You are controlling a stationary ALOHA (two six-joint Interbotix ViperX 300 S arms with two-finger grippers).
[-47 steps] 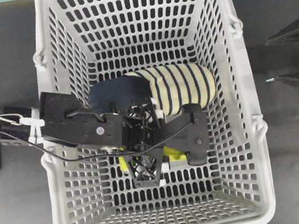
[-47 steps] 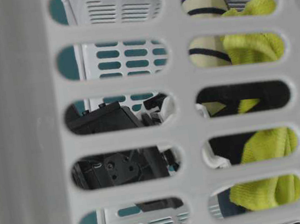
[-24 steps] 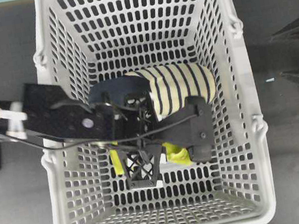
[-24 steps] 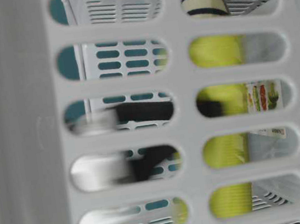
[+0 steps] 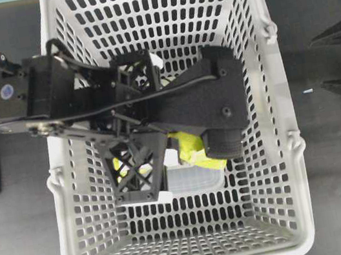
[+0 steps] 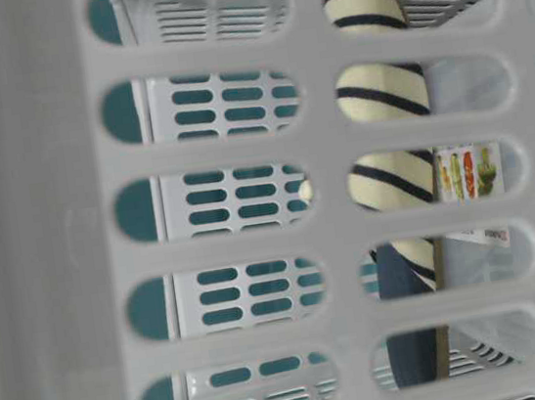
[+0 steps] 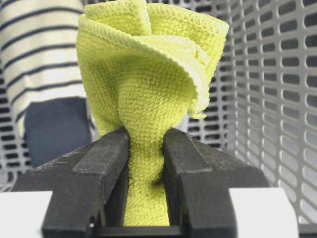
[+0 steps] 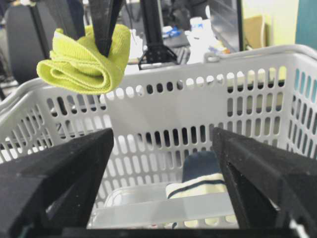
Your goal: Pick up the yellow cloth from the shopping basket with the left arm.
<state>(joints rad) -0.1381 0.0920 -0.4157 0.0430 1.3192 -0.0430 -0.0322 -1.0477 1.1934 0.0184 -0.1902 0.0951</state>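
Left gripper [image 7: 146, 163] clamped on the yellow cloth [image 7: 148, 94], cloth hanging above the basket [image 8: 208, 99] rim, striped slipper [image 6: 381, 91] lying inside the basket, right gripper [image 8: 163, 183] jaws wide apart, holding nothing

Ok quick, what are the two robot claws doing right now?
Left gripper: shut on the yellow cloth, lifted above the shopping basket.
Right gripper: open, holding nothing.

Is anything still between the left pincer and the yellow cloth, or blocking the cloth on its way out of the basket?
Nothing visible. The left pincer is shut on the cloth, which hangs above the basket rim. The slipper lies below in the basket.
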